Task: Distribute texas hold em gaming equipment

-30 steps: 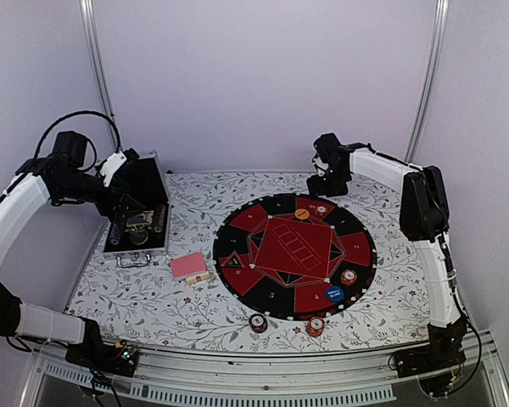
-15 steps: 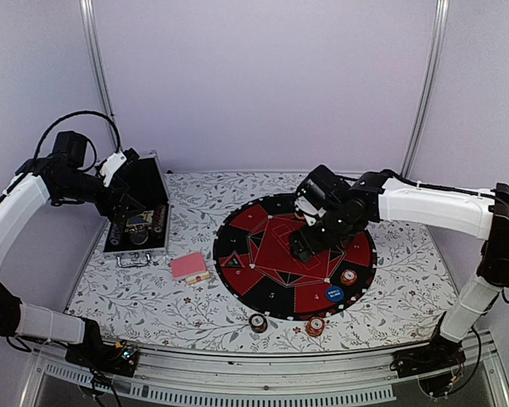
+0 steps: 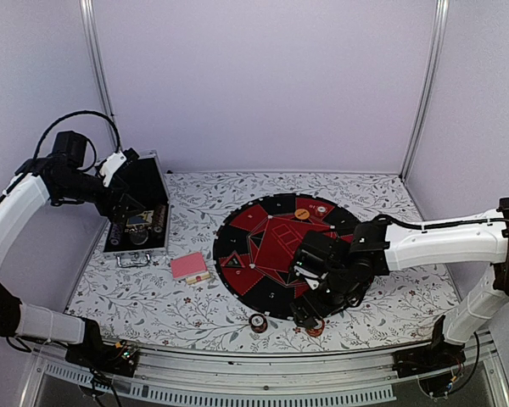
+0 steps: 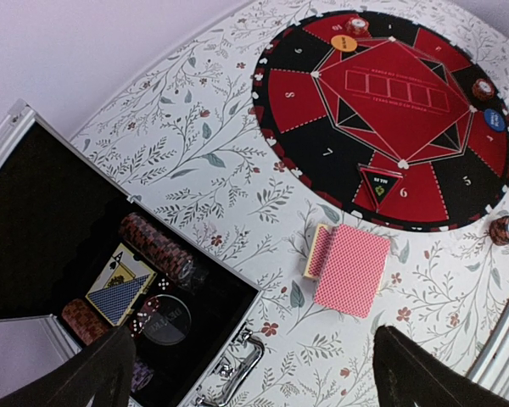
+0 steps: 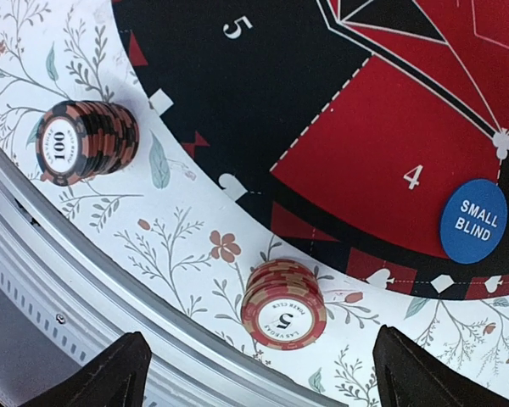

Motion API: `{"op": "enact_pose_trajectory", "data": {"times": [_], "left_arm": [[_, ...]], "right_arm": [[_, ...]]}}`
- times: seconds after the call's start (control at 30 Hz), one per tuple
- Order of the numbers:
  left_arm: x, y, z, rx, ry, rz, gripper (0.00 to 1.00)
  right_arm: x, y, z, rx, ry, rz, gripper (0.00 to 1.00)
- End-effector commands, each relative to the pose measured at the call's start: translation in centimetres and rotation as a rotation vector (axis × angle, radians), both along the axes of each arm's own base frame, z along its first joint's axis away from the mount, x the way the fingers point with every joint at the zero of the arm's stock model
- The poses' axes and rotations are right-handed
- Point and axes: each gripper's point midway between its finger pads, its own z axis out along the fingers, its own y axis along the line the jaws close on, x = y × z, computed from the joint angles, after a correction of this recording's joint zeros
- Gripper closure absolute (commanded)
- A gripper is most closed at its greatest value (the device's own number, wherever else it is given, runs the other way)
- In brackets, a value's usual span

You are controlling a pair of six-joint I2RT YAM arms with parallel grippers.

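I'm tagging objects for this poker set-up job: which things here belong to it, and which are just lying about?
Job: 100 chip stack, 5 chip stack, blue small blind button, orange button, pink-backed cards, boxed chip rolls, round mat, silver case.
Lying about: floral cloth.

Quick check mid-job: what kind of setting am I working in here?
Probably a robot test booth, not a card room: plain pale walls with metal frame posts, a floral-covered table on an aluminium rail, set with a poker mat and chip case.
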Motion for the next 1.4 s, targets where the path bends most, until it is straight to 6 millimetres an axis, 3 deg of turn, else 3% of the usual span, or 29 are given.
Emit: {"op": "enact_pose_trajectory", "data": {"times": [0.0,0.23,0.73,1.37], "left_arm": [[-0.5,-0.4,0.6,-0.006,-0.011,-0.012,0.00],[-0.5,-0.4,0.7,-0.007,-0.013,-0.013,0.00],[-0.4,-0.4,0.7,-0.003,-0.014,-0.014,0.00],[-0.4,-0.3,1.1,0.002,-0.025,-0.011,0.00]], "right_arm": [[-0.9,-0.5,-1.4,-0.022,0.048,-0.019,0.05],[-1.4,-0.9,-4.2,-0.064,0.081,0.004,0.09],[-1.3,-0.7,-6.2,-0.088,0.085,0.017,0.25],[-0.7,-0.8,-6.2,-0.112,0.055,0.022,0.53]]}}
